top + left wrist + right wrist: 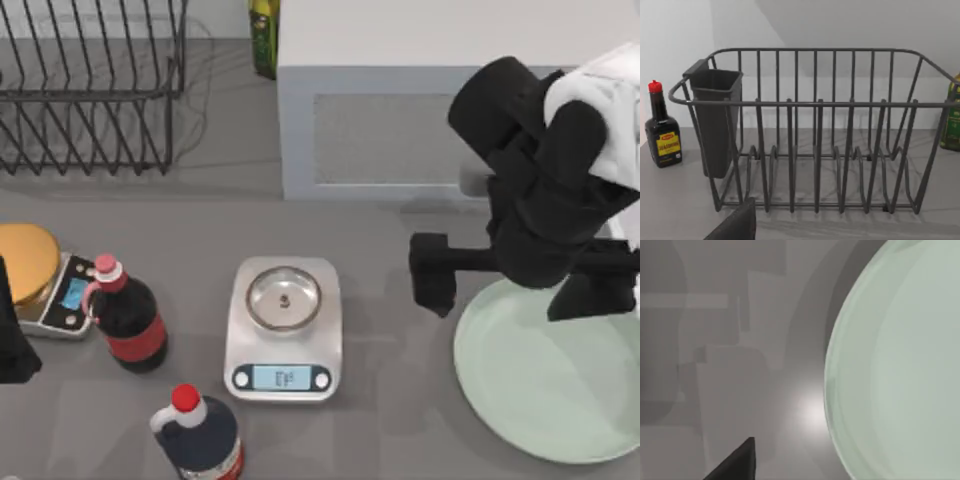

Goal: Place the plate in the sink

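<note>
Black and bulky, my right arm (545, 190) rises closest to the overhead camera at the right of the table, and its gripper (505, 275) hangs over the upper left rim of the large round pale mint-green plate (540, 385). One dark finger (432, 272) pokes out past the rim to the left and another (590, 290) sits over the plate; they stand apart with nothing between them. The plate lies flat on the grey tabletop (390, 440) at the right, its far side running out of the frame. Bare table separates the plate from the silver kitchen scale with a small steel dish (284, 328) at the centre.

Behind the plate stands a grey-white microwave box (400, 110), with a green bottle (264, 38) just beside its left corner. At the left are a dark cola bottle with a red cap (125, 318), a second dark bottle with a red cap (198, 435) near the front edge, and a gold-topped scale (40, 280). A dark wire dish rack (95, 85) fills the back left corner. My left arm (12, 335) is parked at the left edge; I cannot tell how its fingers stand.

From the left wrist the rack appears close up with a dark plastic cutlery cup (715, 120) hung on one end, and a small brown seasoning bottle (662, 127) near it. From the right wrist the plate's curved rim lies close over grey table, with a dark fingertip (735, 462) just clear of it.
</note>
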Tool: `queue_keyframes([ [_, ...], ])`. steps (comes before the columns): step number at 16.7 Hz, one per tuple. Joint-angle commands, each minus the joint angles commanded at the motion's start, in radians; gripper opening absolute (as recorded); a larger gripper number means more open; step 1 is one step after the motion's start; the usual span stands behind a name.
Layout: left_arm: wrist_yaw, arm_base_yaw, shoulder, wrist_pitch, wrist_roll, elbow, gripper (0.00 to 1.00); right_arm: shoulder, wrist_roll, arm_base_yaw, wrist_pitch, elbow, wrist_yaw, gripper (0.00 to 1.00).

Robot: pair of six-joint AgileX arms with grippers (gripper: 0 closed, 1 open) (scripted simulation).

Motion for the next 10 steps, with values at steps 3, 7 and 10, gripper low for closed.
queue_keyframes([
  [3, 0.0, 0.0, 0.0, 0.0, 0.0, 0.0, 1.0, 0.102, 0.037, 0.036, -0.061, 0.076, 0.0, 1.0],
  [7, 0.0, 0.0, 0.0, 0.0, 0.0, 0.0, 1.0, 0.117, 0.042, 0.041, -0.07, 0.087, 0.0, 1.0],
  [10, 0.0, 0.0, 0.0, 0.0, 0.0, 0.0, 1.0, 0.116, 0.041, 0.036, -0.065, 0.082, 0.0, 1.0],
])
